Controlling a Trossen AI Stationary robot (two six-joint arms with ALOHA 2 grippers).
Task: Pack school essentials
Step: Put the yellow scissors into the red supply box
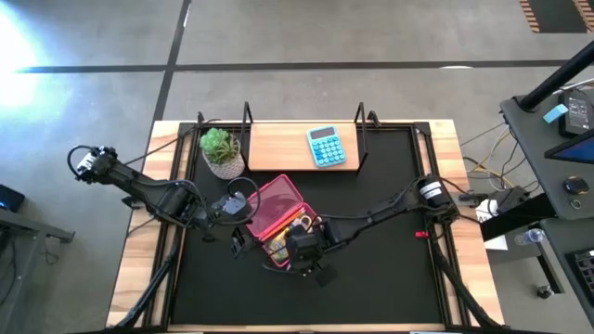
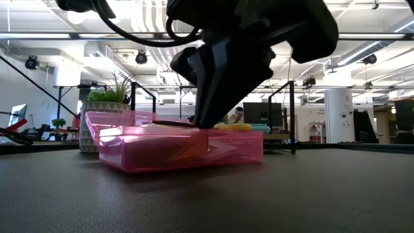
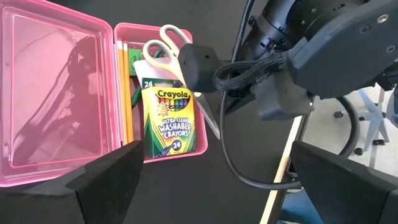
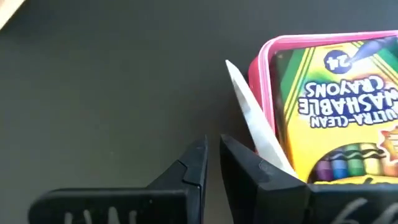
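Right gripper (image 1: 318, 269) hangs over the near end of the open pink case (image 1: 278, 206) in the middle of the black mat (image 1: 390, 269). In its own wrist view its two dark fingers (image 4: 245, 168) stand almost together, with only a narrow slit between them, and nothing is caught in that slit; the white scissor blade (image 4: 252, 118) runs past the tip of one finger, though whether they touch is hard to say. From above, the arm's bulk covers most of the case's tray, so little of the contents shows there.

The left wrist view gives the clearest look inside: the crayon box (image 3: 169, 118) lies flat in the tray, two orange pencils (image 3: 125, 93) run along the wall next to the hinged lid, and the scissors (image 3: 163, 53) rest with their pale handles over the crayon box's far end, a blade reaching out over the tray's rim. A bit of green (image 3: 138, 62) shows beside the handles, too hidden to name.

The left gripper (image 1: 238, 237) waits just beside the case's lid side, its fingers (image 3: 106, 186) spread wide with nothing between them.

In the low view the right arm blocks only the part above the middle of the case. A potted plant (image 1: 221, 151) and a light-blue calculator (image 1: 326, 146) sit at the far side, well apart from the case.
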